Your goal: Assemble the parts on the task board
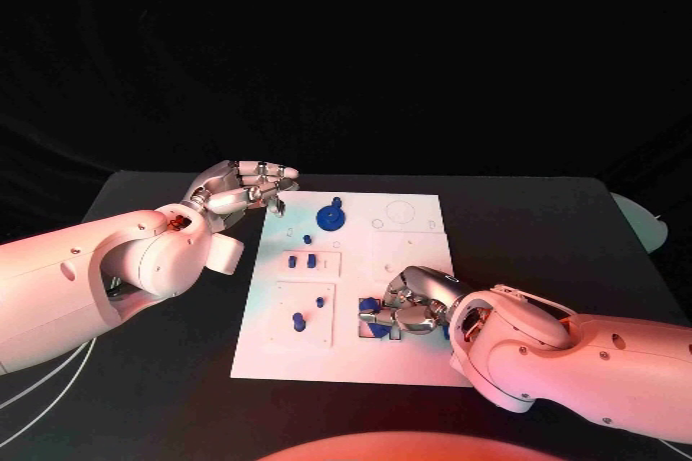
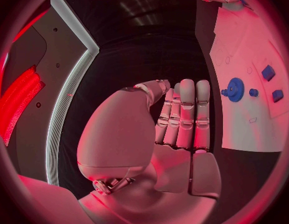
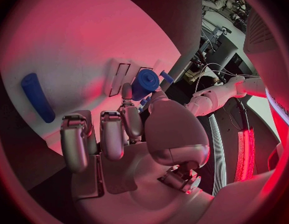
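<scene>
The white task board (image 1: 346, 353) lies in the middle of the black table. A blue gear (image 1: 332, 218) stands near its far edge, with small blue parts (image 1: 299, 262) just in front of it. Two more blue parts (image 1: 299, 322) sit in the near-left panel. My right hand (image 1: 410, 303) hovers over the board's near-middle, and a blue round part (image 3: 146, 82) sits pinched between its thumb and a fingertip (image 3: 127, 91). A blue peg (image 3: 37, 97) lies on the board to the right of it. My left hand (image 1: 245, 188) hovers off the board's far-left corner, fingers straight and side by side (image 2: 185, 115), holding nothing. The gear (image 2: 234, 89) shows beside it.
Black table (image 1: 562, 231) surrounds the board on all sides. A pale rounded object (image 1: 645, 221) sits at the table's right edge. Small outlined sockets (image 1: 389, 223) mark the board's far right part.
</scene>
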Motion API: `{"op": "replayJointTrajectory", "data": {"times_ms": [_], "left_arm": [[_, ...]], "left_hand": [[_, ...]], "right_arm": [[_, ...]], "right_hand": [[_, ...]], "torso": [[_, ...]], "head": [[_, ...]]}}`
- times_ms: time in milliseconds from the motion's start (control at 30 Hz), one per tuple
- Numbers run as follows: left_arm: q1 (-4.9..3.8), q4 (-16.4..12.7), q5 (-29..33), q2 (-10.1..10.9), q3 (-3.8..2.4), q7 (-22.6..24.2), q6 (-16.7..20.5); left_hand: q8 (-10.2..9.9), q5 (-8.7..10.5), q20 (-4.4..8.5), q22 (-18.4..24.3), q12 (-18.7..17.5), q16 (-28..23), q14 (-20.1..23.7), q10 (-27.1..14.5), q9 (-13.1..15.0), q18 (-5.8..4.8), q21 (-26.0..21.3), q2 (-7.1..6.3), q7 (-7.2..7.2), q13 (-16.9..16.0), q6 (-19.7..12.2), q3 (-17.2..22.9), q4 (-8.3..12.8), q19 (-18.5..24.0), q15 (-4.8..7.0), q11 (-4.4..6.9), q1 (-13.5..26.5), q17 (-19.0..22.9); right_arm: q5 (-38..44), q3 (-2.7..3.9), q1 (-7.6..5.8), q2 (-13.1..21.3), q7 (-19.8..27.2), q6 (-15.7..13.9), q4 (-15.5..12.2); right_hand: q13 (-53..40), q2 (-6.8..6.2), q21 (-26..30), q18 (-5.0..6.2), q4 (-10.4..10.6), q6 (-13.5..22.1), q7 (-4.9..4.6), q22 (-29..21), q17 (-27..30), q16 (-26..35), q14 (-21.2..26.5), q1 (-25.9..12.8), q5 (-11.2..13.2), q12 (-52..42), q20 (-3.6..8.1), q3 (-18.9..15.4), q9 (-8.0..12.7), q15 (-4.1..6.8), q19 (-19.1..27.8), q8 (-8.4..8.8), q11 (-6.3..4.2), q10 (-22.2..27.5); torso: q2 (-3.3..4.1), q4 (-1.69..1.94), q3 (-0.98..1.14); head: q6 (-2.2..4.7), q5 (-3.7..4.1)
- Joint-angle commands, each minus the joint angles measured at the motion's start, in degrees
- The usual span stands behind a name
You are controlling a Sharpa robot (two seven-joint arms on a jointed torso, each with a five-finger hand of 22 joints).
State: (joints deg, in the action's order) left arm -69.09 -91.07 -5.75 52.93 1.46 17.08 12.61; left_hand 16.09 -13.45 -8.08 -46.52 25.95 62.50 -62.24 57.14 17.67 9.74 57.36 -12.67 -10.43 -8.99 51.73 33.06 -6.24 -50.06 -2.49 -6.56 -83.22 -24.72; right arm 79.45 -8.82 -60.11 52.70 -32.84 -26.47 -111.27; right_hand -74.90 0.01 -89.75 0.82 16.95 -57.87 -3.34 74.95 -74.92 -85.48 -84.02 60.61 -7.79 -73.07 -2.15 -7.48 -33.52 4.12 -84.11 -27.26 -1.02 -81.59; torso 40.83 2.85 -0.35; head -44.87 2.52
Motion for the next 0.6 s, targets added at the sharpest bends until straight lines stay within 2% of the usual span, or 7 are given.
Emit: {"op": "replayJointTrajectory", "data": {"times_ms": [33, 600], "left_arm": [[-0.04, -0.2, 0.3, 0.0, -0.03, 0.2, -1.0], [-0.04, -0.2, 0.3, 0.2, -0.03, 0.1, -1.0]], "left_hand": [[-0.2, -0.32, 0.23, 0.1, 0.2, -0.4, -0.2, -0.4, 0.1, 0.84, -0.4, -0.02, -0.11, -0.1, 0.1, 0.3, 0.0, 0.0, 0.18, -0.02, 0.4, 0.1], [-0.2, -0.32, 0.23, 0.1, 0.2, -0.4, -0.2, -0.5, 0.1, 0.84, -0.4, 0.00, -0.12, -0.1, 0.1, 0.3, 0.0, 0.0, 0.17, -0.03, 0.4, 0.1]], "right_arm": [[1.6, -0.01, 0.06, 0.0, -0.1, -0.3, -0.1], [3.6, -0.01, 0.08, 1.8, 0.0, -0.4, -2.4]], "right_hand": [[-1.0, -0.03, -0.3, -0.82, 0.0, 0.5, 0.09, 15.1, -2.4, 0.1, -3.8, -0.6, 0.6, 0.3, 0.35, -0.9, -0.1, 0.38, -5.9, -0.22, 0.13, 0.1], [-1.3, 0.59, -0.3, -0.82, 0.0, 0.5, 0.13, 15.1, -2.7, 0.0, -3.8, -2.1, 0.5, 0.1, 0.34, -2.6, -0.3, 0.39, -5.9, -0.55, 0.09, -0.1]], "torso": [[0.00, -0.02, 0.02], [-0.03, -0.06, 0.03]], "head": [[0.10, 0.07], [0.11, 0.13]]}}
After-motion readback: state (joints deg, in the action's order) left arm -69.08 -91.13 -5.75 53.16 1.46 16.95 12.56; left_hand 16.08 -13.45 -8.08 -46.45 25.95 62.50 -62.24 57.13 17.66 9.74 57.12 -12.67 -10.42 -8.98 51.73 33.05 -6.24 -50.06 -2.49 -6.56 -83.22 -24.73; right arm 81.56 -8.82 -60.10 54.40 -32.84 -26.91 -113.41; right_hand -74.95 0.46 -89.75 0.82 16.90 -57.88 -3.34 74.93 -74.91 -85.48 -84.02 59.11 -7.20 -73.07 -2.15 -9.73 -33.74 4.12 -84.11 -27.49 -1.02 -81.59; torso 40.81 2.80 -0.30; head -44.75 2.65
